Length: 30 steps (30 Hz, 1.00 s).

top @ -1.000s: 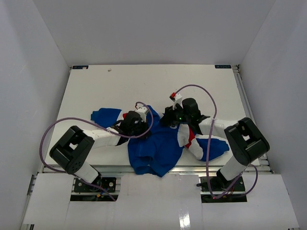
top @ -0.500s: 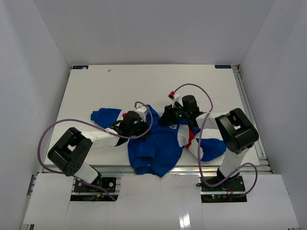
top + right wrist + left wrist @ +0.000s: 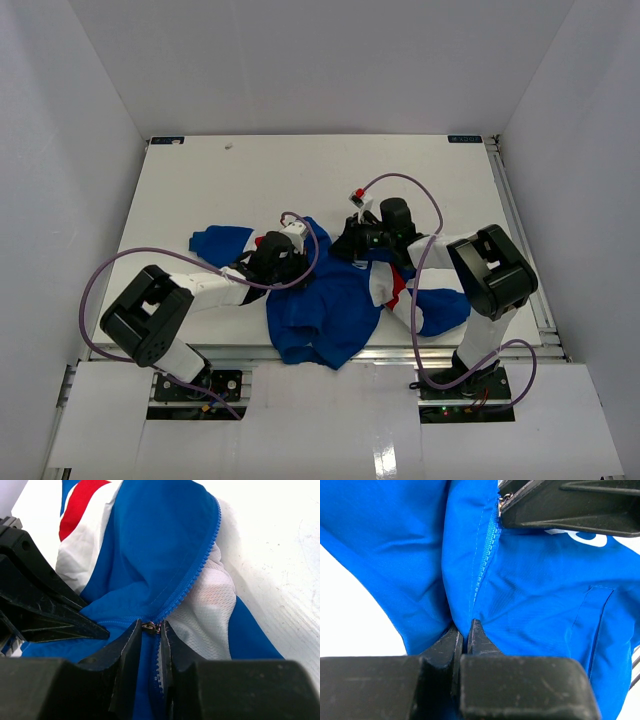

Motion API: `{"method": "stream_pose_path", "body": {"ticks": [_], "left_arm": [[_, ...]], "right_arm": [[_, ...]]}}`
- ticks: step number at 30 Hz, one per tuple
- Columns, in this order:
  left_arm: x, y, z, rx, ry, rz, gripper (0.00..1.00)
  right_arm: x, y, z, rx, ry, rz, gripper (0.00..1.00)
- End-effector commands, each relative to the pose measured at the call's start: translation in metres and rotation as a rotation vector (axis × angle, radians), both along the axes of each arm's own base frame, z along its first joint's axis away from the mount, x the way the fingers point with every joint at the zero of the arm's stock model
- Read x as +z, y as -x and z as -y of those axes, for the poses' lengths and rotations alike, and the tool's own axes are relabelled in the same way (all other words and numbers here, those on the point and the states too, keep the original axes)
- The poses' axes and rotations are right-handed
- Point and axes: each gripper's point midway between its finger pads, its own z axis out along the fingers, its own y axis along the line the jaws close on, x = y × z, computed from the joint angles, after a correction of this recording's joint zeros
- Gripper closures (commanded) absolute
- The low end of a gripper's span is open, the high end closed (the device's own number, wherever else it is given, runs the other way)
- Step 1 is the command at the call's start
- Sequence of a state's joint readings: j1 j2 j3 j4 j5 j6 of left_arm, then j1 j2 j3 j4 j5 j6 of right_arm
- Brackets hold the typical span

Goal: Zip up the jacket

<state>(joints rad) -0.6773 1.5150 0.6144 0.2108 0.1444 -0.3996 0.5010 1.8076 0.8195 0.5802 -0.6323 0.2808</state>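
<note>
The royal-blue jacket with white and red panels lies crumpled near the table's front edge. My left gripper is shut on the jacket's blue fabric at the lower end of the zipper; its tips pinch the fold. My right gripper is part open around the small metal zipper slider, which sits between its fingertips. Beyond the slider the zipper teeth run apart, showing white mesh lining. The two grippers face each other, close together, along the zipper line.
Purple cables loop over both arms. The jacket's hem lies at the table's front edge. One blue sleeve stretches left, another lies under the right arm. White walls surround the white table.
The right arm's elbow has folded in toward the middle and its gripper has shifted slightly left and away. The left gripper holds its place.
</note>
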Motion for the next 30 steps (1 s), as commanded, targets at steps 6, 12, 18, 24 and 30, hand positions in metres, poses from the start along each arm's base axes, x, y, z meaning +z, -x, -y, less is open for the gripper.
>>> {"method": "stream_pose_path", "body": {"ticks": [6, 12, 18, 24, 30], "left_arm": [[0.002, -0.003, 0.002, -0.003, 0.0, 0.01, 1.0], [0.0, -0.003, 0.003, -0.005, -0.001, 0.005, 1.0], [0.0, -0.002, 0.002, -0.005, 0.0, 0.003, 1.0], [-0.001, -0.002, 0.003, -0.006, 0.001, 0.001, 1.0], [-0.001, -0.002, 0.004, -0.009, 0.003, -0.002, 1.0]], "right_arm": [[0.022, -0.012, 0.013, -0.069, -0.066, 0.044, 0.89], [0.027, -0.011, 0.013, -0.058, -0.089, 0.043, 0.84], [0.033, -0.014, 0.01, -0.053, -0.104, 0.045, 0.91], [0.029, -0.014, 0.01, -0.057, -0.095, 0.032, 0.85], [0.015, -0.017, 0.013, -0.097, -0.063, -0.027, 0.61]]}}
